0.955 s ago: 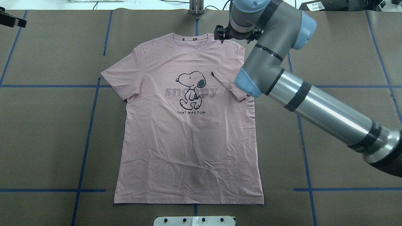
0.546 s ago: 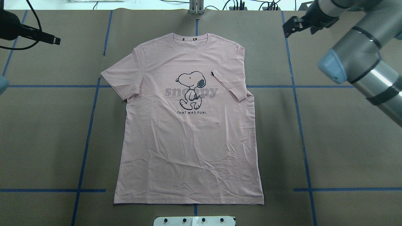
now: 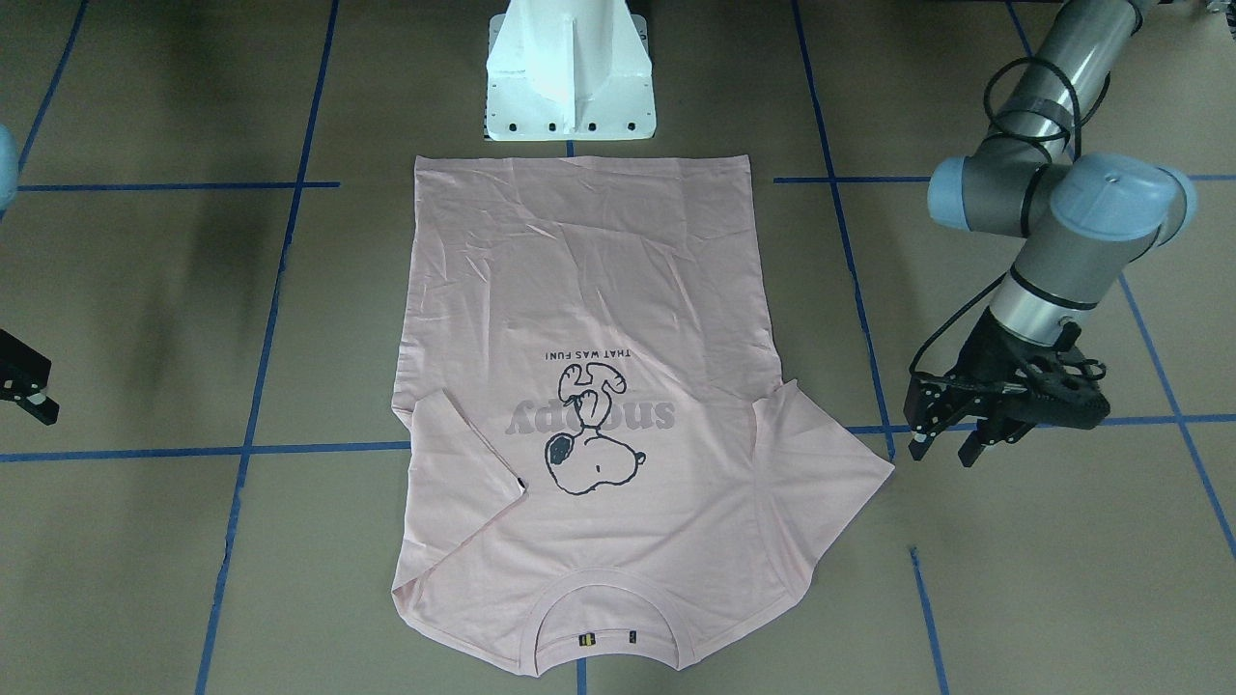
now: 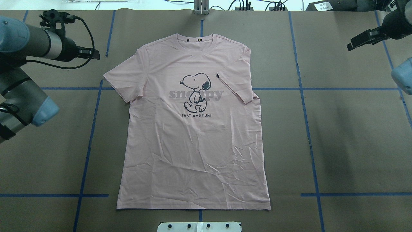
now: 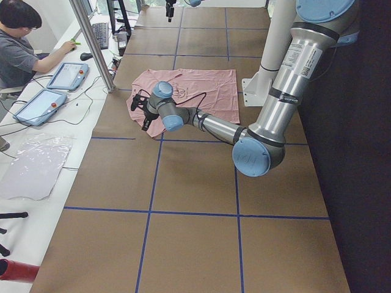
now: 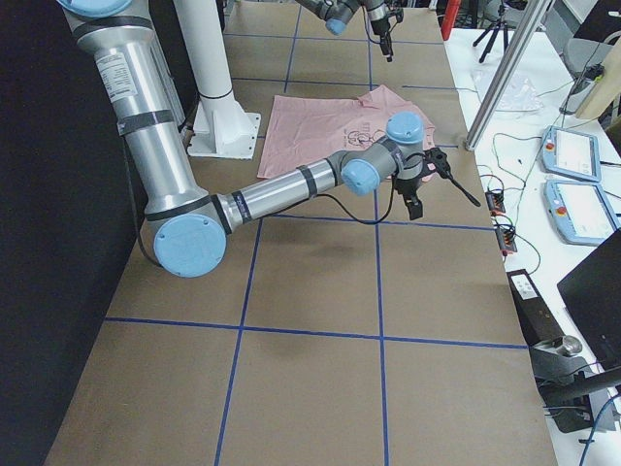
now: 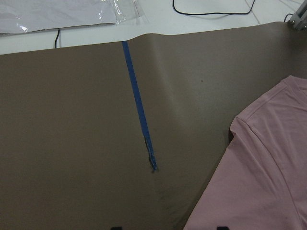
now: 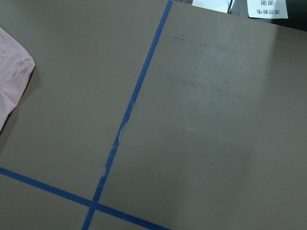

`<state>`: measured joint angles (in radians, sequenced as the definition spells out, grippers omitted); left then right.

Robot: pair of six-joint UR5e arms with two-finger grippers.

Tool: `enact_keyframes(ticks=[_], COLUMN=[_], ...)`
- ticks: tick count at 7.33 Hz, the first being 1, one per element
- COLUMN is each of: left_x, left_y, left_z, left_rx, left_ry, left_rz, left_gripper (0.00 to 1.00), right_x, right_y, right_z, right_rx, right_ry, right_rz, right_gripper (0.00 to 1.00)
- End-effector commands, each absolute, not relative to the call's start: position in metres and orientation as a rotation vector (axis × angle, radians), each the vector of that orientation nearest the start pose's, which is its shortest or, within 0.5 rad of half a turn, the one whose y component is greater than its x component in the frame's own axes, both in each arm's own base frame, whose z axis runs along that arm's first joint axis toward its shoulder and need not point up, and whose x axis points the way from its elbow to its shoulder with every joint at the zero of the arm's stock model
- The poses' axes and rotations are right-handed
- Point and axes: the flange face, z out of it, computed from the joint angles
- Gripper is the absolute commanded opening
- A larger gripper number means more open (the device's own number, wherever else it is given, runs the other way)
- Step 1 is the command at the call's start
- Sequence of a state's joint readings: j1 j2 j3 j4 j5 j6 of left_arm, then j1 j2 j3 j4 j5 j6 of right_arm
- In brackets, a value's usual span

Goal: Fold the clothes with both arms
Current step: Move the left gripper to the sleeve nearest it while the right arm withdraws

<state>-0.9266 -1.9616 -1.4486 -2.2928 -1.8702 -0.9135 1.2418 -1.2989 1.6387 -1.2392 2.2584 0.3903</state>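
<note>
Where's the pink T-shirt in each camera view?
Front-facing: T-shirt in the centre, collar at the bottom.
Overhead: T-shirt in the centre, collar at the top.
Exterior left: T-shirt in the upper middle.
Exterior right: T-shirt in the upper middle.
Left wrist: T-shirt in the lower right corner.
Right wrist: only a sliver of T-shirt at the left edge.
Shared landmark: the white pedestal beside the hem, in the four fixed views.

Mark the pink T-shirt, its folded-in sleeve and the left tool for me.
Pale pink cotton T-shirt (image 4: 193,154): overhead view, plain lower front.
Its folded-in sleeve (image 4: 237,82): overhead view, middle of the flap.
Left arm's black two-finger tool (image 3: 944,446): front-facing view, midway between fingertips.
</note>
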Motion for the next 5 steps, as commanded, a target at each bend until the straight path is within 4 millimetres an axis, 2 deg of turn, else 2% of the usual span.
enact_keyframes(ticks=[1,2,4,5], left_x=[0.360,0.366,0.377,0.378], left_y=[-0.607,-0.609,-0.608,-0.607], left_z=[0.431,0.447,0.460,0.460], left_rx=[0.482,0.483,0.475,0.478], left_ry=[0.855,0.845,0.843,0.840], left_rz=[-0.132,-0.136,-0.126,-0.126], left_gripper=[0.61,0.61,0.59,0.57], right_x=[-0.126,-0.126,-0.126,-0.126], right_y=[-0.596,-0.596,-0.596,-0.596], right_z=[0.445,0.445,0.446,0.446], right_rx=[0.371,0.371,0.370,0.371], right_ry=[-0.848,-0.848,-0.847,-0.845], right_rz=[-0.173,-0.173,-0.172,-0.171], right_gripper=[1.00,1.00,1.00,1.00])
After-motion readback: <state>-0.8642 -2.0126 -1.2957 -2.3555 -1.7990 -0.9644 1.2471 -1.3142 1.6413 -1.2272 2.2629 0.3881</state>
